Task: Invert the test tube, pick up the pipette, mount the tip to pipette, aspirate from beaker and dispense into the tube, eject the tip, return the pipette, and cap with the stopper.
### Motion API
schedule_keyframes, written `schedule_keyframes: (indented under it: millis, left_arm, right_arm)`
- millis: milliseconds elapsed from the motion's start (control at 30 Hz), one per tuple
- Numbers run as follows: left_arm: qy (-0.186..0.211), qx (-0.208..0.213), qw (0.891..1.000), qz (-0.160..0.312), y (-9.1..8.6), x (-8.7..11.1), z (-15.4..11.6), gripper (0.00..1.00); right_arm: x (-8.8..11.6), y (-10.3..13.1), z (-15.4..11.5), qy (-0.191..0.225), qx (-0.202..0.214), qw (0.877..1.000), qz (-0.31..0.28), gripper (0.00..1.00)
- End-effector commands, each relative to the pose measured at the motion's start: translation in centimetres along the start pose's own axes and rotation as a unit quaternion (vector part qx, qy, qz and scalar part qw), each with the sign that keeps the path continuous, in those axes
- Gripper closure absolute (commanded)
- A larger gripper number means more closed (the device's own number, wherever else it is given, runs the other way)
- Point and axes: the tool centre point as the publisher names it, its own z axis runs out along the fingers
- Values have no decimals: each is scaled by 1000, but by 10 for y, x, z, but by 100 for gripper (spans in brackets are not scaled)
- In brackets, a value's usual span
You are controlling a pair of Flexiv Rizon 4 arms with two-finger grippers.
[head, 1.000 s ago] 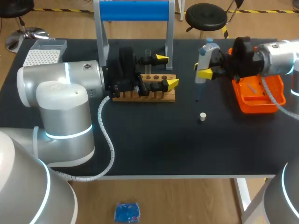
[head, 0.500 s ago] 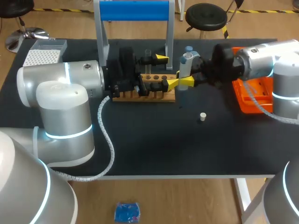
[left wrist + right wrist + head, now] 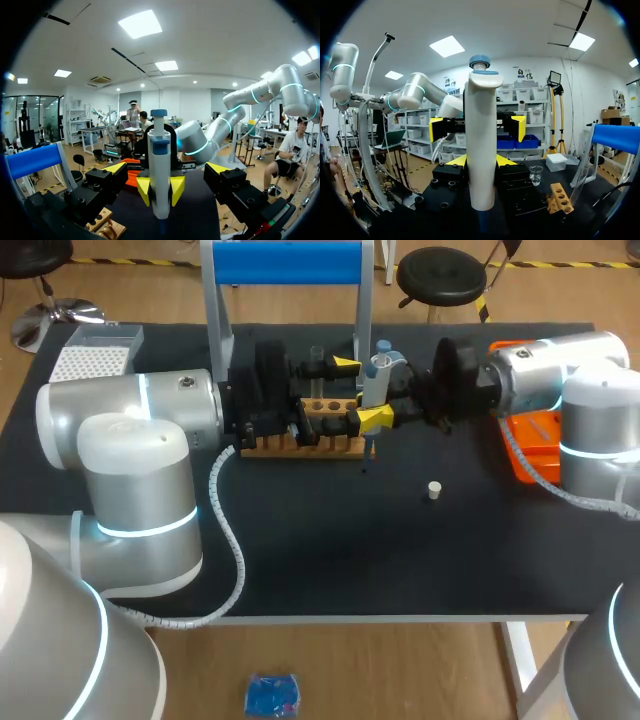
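right gripper (image 3: 480, 161) clamped on upright pipette (image 3: 376, 380), above table's (image 3: 400, 560) rear middle, by wooden rack's (image 3: 330, 445) right end, left gripper (image 3: 166, 168) spread wide, holding nothing, pipette between its fingers, apart from both

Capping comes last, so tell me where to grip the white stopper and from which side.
Grip the stopper across its round sides, coming straight down from above: it sits small and low on the table, apart from everything, so both sides look free.
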Motion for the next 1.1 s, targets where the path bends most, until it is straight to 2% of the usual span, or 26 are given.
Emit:
schedule_keyframes:
  millis: [33, 1100]
  left_arm:
    - [-2, 2, 1000, 1, 1, 1, 1, 0]
    - [-2, 2, 1000, 1, 1, 1, 1, 0]
  right_arm:
    - [0, -1, 6, -4, -2, 1000, -1, 100]
    - [-4, 0, 17, -21, -11, 1000, -1, 100]
